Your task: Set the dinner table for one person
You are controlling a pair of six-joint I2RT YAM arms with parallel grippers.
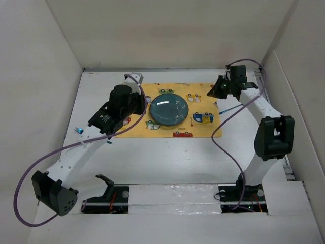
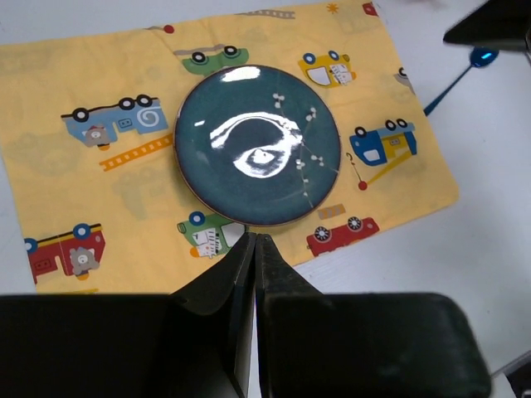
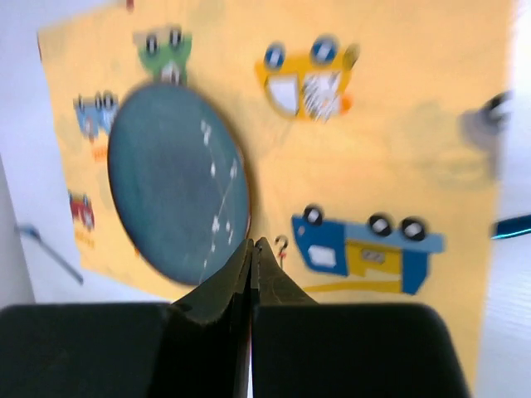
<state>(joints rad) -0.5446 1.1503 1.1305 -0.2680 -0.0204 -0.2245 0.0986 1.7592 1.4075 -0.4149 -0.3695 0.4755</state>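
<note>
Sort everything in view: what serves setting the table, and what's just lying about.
For the job: dinner table, yellow car mat, teal plate, blue spoon.
Lying about: purple cable, shiny tape strip.

White arm links (image 1: 76, 152), black joints (image 1: 274, 134), purple cables (image 1: 213, 138).

Dinner table (image 1: 167, 157): bears everything, with the mat in its far half, about midway across.
Mat (image 1: 162, 131): flat on the table, long side running left to right.
Plate (image 1: 169, 109): on the mat, about at its middle, wholly within its edges.
Utensil (image 1: 231, 108): on the table just right of the mat, lying at an angle to that edge.
Small item (image 1: 79, 130): on the table left of the mat, one end close to it.
</note>
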